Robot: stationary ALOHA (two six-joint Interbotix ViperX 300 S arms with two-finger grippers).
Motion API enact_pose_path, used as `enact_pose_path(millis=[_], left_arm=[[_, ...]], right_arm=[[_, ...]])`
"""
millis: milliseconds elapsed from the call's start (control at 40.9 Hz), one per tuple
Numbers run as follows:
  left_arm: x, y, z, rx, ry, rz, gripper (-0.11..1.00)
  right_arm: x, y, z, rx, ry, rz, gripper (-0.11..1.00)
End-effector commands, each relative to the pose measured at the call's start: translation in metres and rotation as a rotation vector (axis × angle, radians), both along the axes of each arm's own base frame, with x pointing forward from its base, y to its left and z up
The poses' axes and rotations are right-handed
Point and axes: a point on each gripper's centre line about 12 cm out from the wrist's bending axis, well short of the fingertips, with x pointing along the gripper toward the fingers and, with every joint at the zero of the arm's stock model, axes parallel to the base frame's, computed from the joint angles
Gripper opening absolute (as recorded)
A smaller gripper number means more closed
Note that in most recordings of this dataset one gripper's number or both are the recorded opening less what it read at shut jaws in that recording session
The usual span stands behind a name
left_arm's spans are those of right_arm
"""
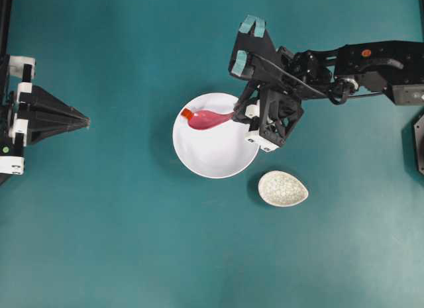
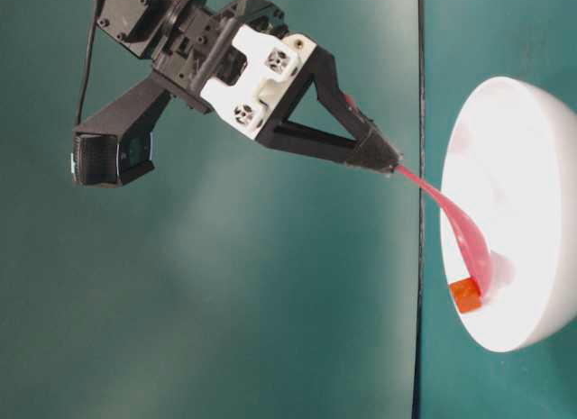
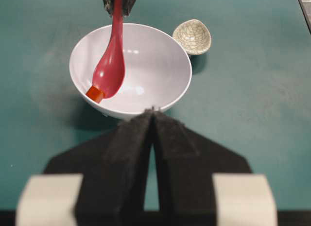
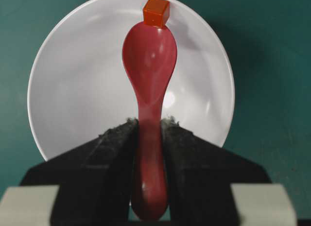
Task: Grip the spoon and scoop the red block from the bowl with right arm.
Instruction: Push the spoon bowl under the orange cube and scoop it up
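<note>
Handle-end grip is kept by the right hand [image 4: 148, 138] on the spoon [image 4: 149, 65], so its tip is pressed against the red block [image 4: 156, 11] at the bowl [image 4: 73, 90] wall, near the table centre.

A matte teal table [image 1: 119, 242] is seen, on which a large round glossy white bowl [image 1: 215, 155] is set, with a small speckled grey teardrop-shaped ceramic dish [image 1: 283, 189] placed just beside it.

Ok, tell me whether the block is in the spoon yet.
Not yet. The block sits at the tip of the spoon, outside its scoop, against the far wall of the bowl.
</note>
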Motion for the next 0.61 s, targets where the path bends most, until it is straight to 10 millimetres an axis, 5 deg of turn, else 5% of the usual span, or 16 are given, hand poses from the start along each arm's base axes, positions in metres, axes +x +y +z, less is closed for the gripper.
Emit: enact_pose_path(millis=[0,587], left_arm=[[0.002,0.000,0.007,0.003,-0.020,0.001,0.00],[0.002,0.000,0.007,0.003,-0.020,0.001,0.00]], right_arm=[[0.001,0.000,0.017,-0.011,-0.052,-0.001,0.24],[0.002,-0.002,0.003,-0.022,-0.064,-0.016,0.24]])
